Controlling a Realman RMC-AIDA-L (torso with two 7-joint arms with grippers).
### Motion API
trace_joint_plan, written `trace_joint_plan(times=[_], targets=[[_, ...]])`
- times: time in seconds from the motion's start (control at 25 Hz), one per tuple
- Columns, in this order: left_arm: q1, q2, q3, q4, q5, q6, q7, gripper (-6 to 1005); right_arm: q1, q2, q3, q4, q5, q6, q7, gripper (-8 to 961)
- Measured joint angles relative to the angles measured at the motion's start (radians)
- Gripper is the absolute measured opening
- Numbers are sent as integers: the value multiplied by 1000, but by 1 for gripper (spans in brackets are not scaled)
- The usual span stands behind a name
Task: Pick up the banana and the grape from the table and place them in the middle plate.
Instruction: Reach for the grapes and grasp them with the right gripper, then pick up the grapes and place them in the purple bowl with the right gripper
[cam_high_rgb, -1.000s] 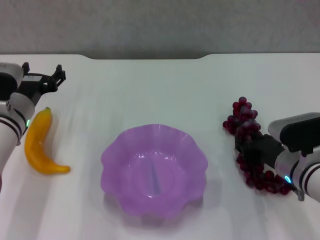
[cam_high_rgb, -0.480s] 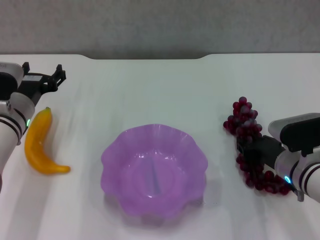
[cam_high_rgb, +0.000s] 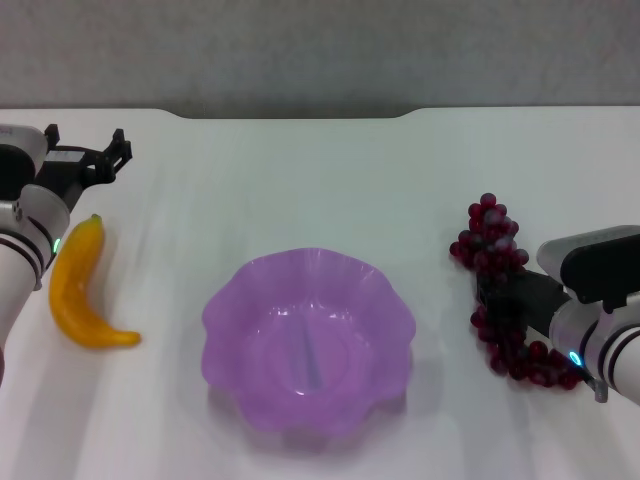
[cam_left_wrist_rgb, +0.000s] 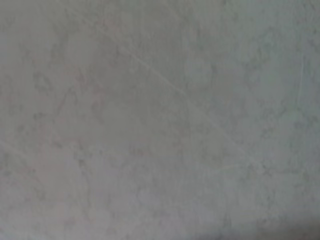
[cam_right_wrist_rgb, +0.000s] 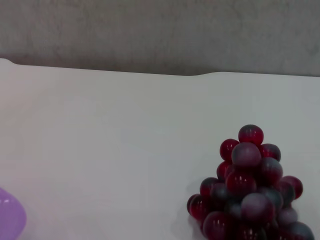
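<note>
Purple plate (cam_high_rgb: 308, 340) sits with nothing in it, fruit on either side of it on the table (cam_high_rgb: 300, 180).

The translucent, bowl-like plate with its wavy scalloped rim is seen mid-table, only a faint streak showing at its centre. The banana (cam_high_rgb: 76, 290), smooth, curved and orange-yellow, is lying on the white tabletop well off to the plate's left, right beside the left arm. The left gripper (cam_high_rgb: 108, 155) is held past the banana's far tip with its black fingers spread apart, nothing between them. The grape (cam_high_rgb: 505, 290), a long bunch of small glossy dark red-purple balls, is lying to the plate's right. The right gripper (cam_high_rgb: 508, 298) is set down over the middle of the bunch and looks clamped around it. In the right wrist view the bunch's rounded far end (cam_right_wrist_rgb: 250, 195) fills the near corner, a sliver of the plate's rim (cam_right_wrist_rgb: 11, 215) at the edge.
</note>
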Motion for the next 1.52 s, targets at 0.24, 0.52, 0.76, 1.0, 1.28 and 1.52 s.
trace_joint_plan(times=[0.24, 0.52, 0.76, 1.0, 1.28, 1.52], targets=[[0, -1, 0, -1, 0, 0, 0, 896, 0, 0, 0, 1, 2, 0, -1, 295], [0, -2, 0, -2, 0, 0, 0, 896, 0, 0, 0, 2, 0, -1, -4, 238], [0, -2, 0, -2, 0, 0, 0, 896, -9, 0, -12, -5, -3, -50, -6, 236], [7, -1, 0, 4, 0, 0, 0, 895, -33, 1, -27, -31, -4, -137, -6, 227], [8, 0, 0, 0, 0, 0, 0, 895, -31, 0, -28, -25, -4, -137, -7, 218], [7, 0, 0, 0, 0, 0, 0, 896, -29, 0, -29, -25, -4, -141, -8, 212]])
